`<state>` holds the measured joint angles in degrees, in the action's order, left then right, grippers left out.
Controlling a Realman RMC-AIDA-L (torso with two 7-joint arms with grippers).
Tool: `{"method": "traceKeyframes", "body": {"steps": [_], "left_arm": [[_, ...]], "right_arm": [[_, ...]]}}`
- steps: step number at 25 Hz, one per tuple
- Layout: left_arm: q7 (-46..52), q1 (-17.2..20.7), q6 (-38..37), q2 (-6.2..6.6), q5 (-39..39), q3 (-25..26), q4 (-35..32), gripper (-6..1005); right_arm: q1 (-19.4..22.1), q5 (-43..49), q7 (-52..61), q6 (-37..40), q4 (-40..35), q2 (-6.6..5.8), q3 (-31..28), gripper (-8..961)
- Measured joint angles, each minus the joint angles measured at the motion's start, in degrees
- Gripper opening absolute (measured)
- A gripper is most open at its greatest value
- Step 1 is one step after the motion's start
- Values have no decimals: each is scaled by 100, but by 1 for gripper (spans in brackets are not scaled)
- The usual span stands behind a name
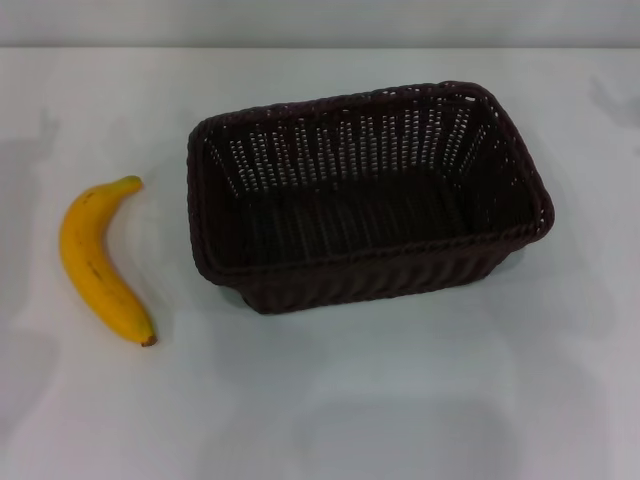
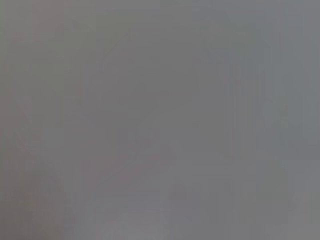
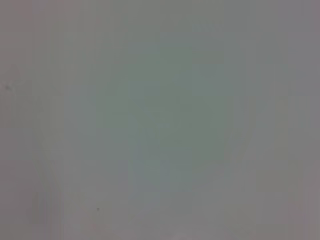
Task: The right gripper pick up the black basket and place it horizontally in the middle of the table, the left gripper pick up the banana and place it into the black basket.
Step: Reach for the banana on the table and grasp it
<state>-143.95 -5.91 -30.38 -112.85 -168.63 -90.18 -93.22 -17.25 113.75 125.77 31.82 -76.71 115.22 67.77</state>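
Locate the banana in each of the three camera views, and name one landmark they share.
Head view: the banana lies on the white table, at the picture's left, apart from the black basket, stem end farther from the robot.
Left wrist view: not in it; only a plain grey surface shows.
Right wrist view: not in it; only a plain pale surface shows.
Shared landmark: none can be confirmed; both wrist views are featureless, and neither gripper shows anywhere.

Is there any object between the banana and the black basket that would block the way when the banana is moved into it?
Nothing visible does. The banana lies on the bare white table, left of the black basket and apart from it. The basket is open on top and looks empty. Neither pincer is in view.
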Motion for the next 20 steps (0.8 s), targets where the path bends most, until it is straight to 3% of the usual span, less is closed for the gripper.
{"method": "traceKeyframes", "body": {"steps": [1,4,14,20], "left_arm": [[-227,-72,-158,-125,10,131,-27,877],[-665,-299,-734,-278,25,285,-79,877],[-1742,-1177,-3390,-276,88,300,-64,877],[-1789,-1065,-3388,-296,141,20,-175,877]], "right_arm": [[1,-17,-6,0,4,0,0,842],[2,-64,-25,1,24,0,0,842],[-55,-159,-117,0,63,0,-6,842],[-59,-197,-153,26,72,0,8,839]]}}
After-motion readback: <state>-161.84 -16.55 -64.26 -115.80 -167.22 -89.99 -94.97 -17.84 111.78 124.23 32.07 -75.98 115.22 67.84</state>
